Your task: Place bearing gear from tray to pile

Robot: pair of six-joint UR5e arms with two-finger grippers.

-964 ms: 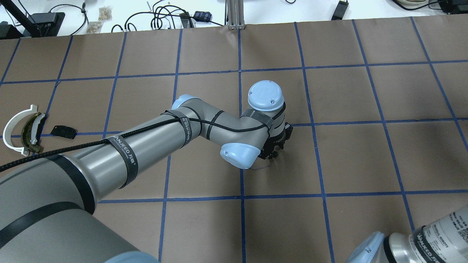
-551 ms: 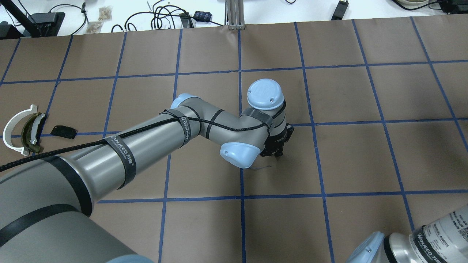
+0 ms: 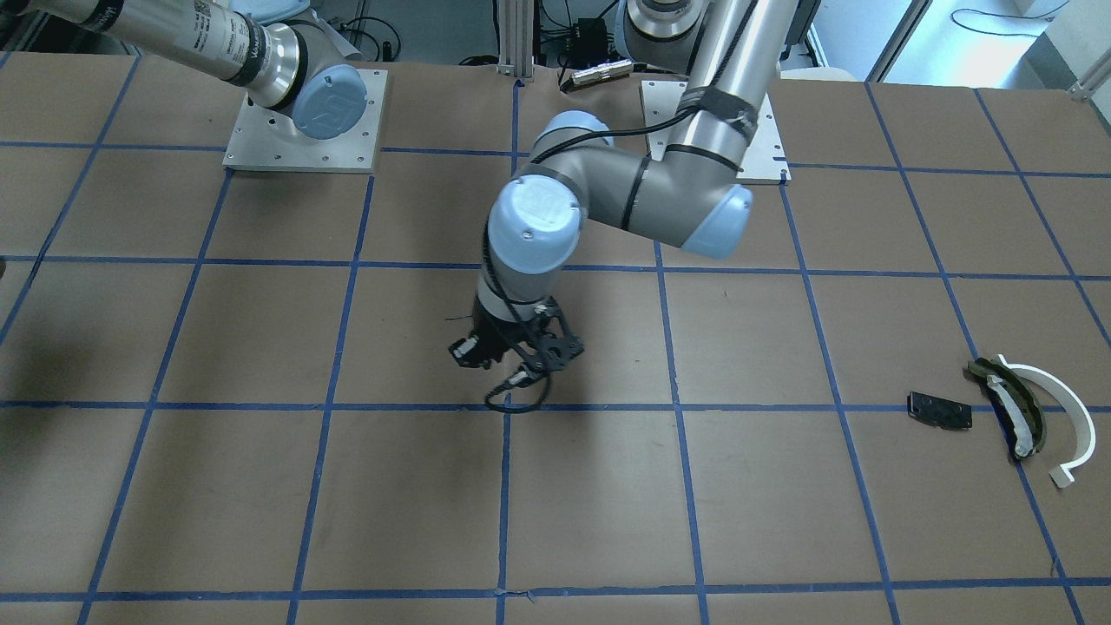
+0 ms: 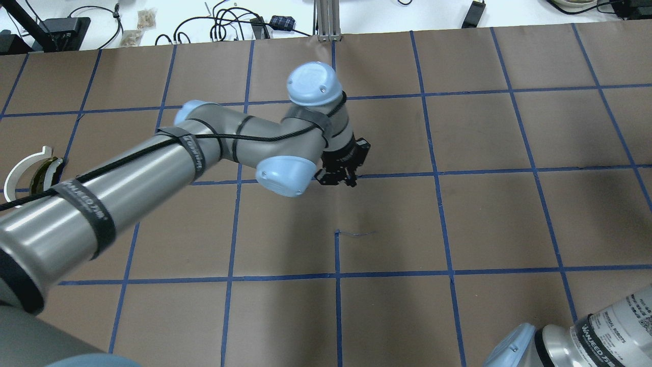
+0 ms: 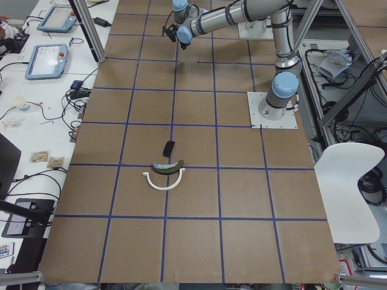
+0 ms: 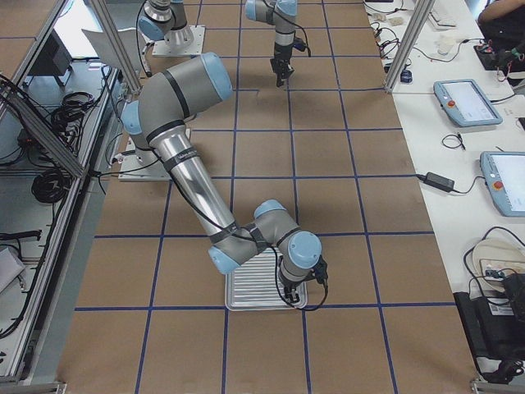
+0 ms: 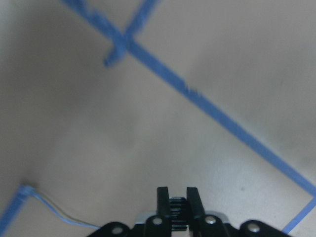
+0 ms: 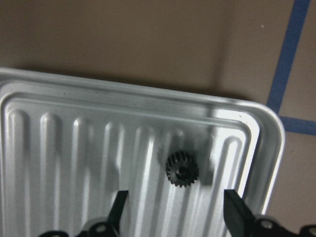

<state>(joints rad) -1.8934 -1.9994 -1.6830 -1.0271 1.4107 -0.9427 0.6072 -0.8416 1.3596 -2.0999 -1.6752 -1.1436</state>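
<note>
My left gripper (image 7: 177, 197) is shut on a small black toothed bearing gear (image 7: 177, 206) and holds it above the brown table near the middle (image 4: 342, 176) (image 3: 512, 369). The pile lies at the table's left end: a white half-ring (image 3: 1063, 417), a dark olive curved piece with white padding (image 3: 1011, 408) and a small black plate (image 3: 939, 410). In the overhead view my left arm hides the black plate. My right gripper (image 8: 177, 212) is open just above the ribbed metal tray (image 8: 59, 98), over a second black gear (image 8: 182, 169) near the tray's corner.
A thin loose wire (image 4: 356, 234) lies on the table by a tape crossing. The arms' base plates (image 3: 304, 121) sit at the robot's edge. Desks with cables and tablets (image 6: 467, 103) border the far side.
My left arm has swung away from the robot and toward its left, off the loose wire, with the gripper now shut. The pile has not moved.
</note>
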